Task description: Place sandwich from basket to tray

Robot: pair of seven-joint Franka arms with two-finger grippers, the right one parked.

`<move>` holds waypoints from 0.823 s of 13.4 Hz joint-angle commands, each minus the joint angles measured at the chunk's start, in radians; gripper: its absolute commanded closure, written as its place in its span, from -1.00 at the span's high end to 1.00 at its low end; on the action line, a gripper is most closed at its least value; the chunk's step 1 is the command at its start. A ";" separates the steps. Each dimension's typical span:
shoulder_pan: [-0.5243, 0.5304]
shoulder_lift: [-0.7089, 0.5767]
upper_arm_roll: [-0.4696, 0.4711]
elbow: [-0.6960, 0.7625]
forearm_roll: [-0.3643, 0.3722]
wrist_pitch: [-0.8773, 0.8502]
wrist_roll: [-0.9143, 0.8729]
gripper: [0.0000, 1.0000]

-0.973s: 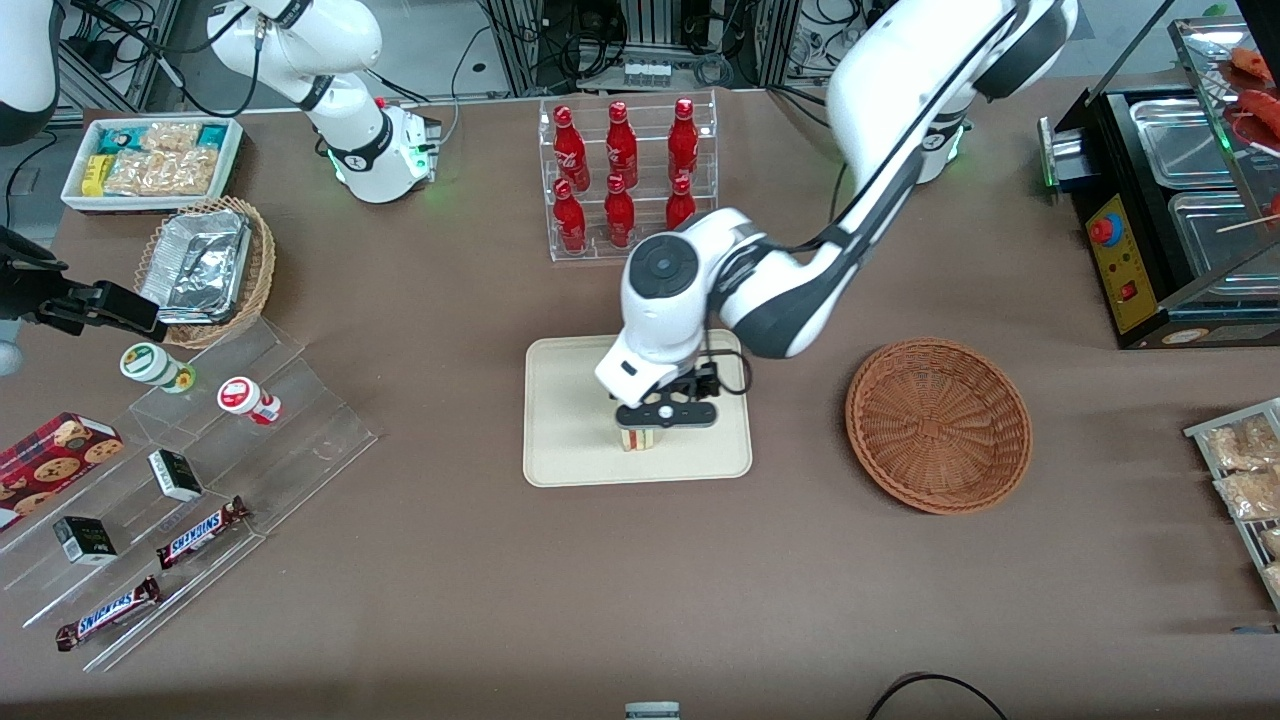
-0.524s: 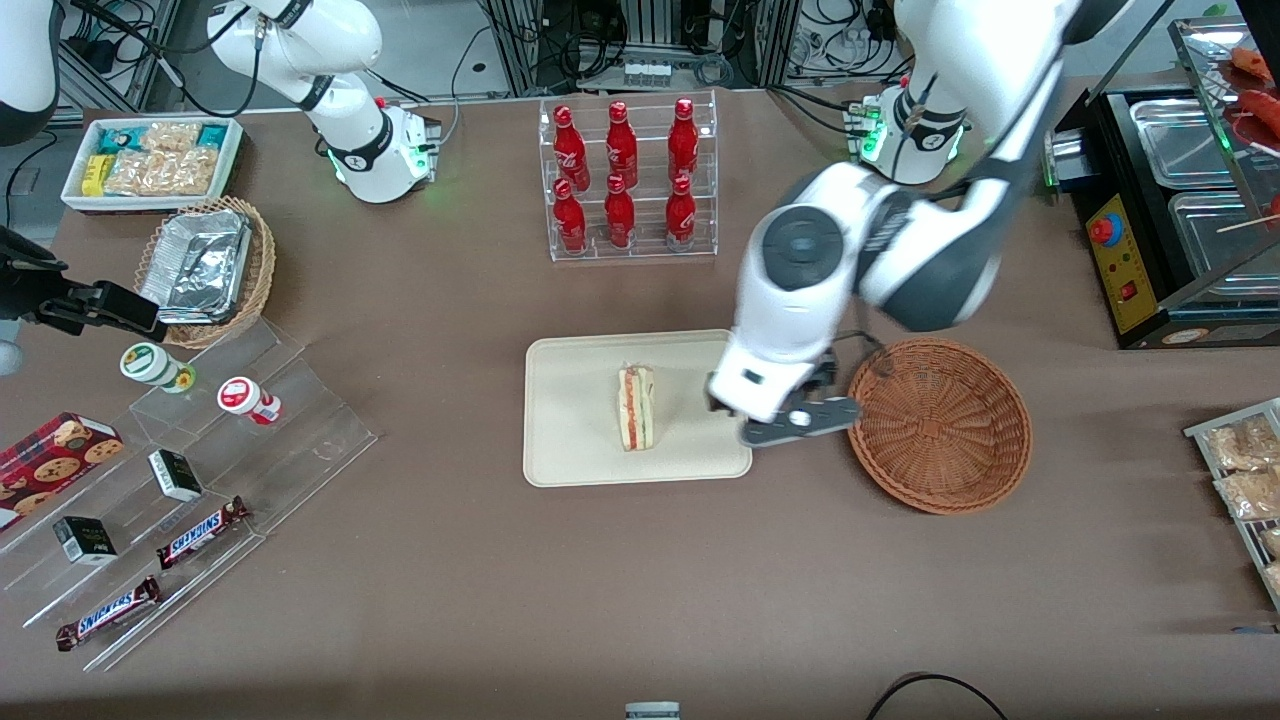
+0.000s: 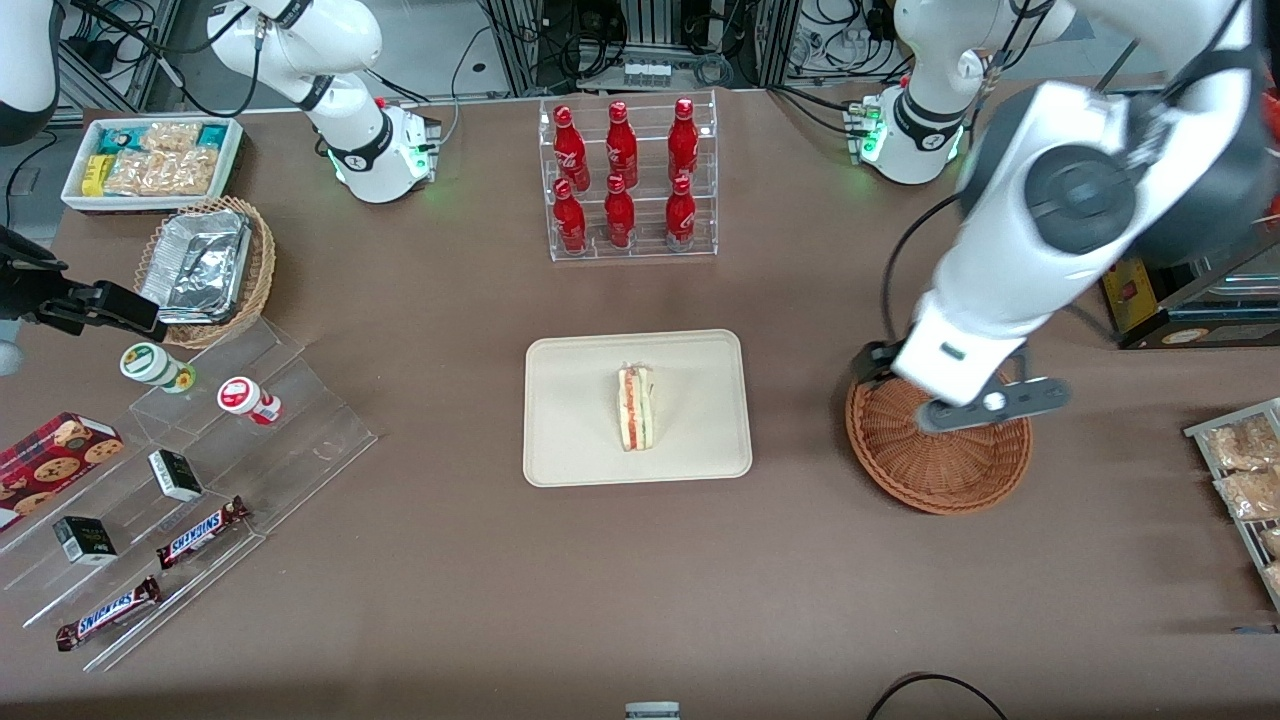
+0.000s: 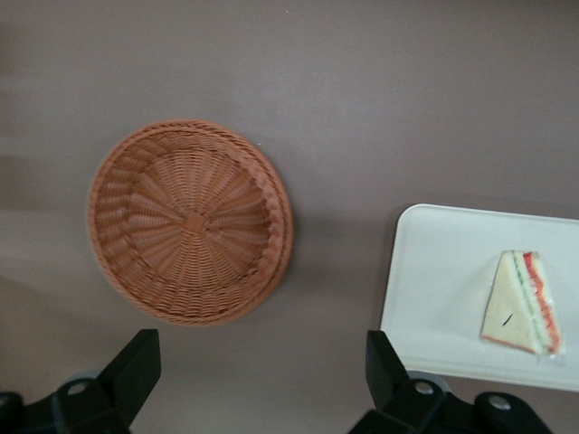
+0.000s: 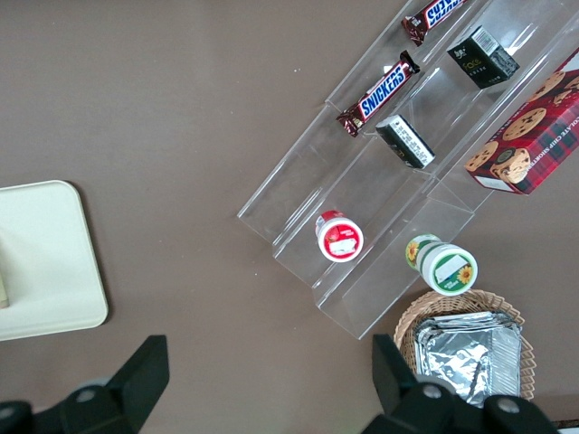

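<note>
Pale triangular bread sandwich (image 3: 636, 407) lies mid cream rectangular plastic tray (image 3: 570, 440); gripper (image 3: 985, 403), fingers spread, nothing held, hovers over reddish-brown round wicker basket (image 3: 940, 470), tray's 3 o'clock.

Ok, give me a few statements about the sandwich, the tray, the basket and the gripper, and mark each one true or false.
1. The sandwich lies on the tray. True.
2. The basket holds a second sandwich. False: it is empty.
3. The gripper is open and holds nothing. True.
4. The gripper hovers above the tray. False: it is above the basket.
5. The basket sits on the tray. False: it stands on the table beside the tray, apart from it.
</note>
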State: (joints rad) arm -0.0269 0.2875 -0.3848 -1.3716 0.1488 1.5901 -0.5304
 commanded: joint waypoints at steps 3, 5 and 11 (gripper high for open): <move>0.076 -0.165 -0.002 -0.178 -0.032 0.008 0.153 1.00; 0.075 -0.200 0.056 -0.187 -0.063 -0.004 0.254 1.00; -0.080 -0.287 0.380 -0.233 -0.156 -0.024 0.496 1.00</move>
State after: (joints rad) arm -0.0513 0.0455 -0.0906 -1.5703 0.0268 1.5832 -0.0977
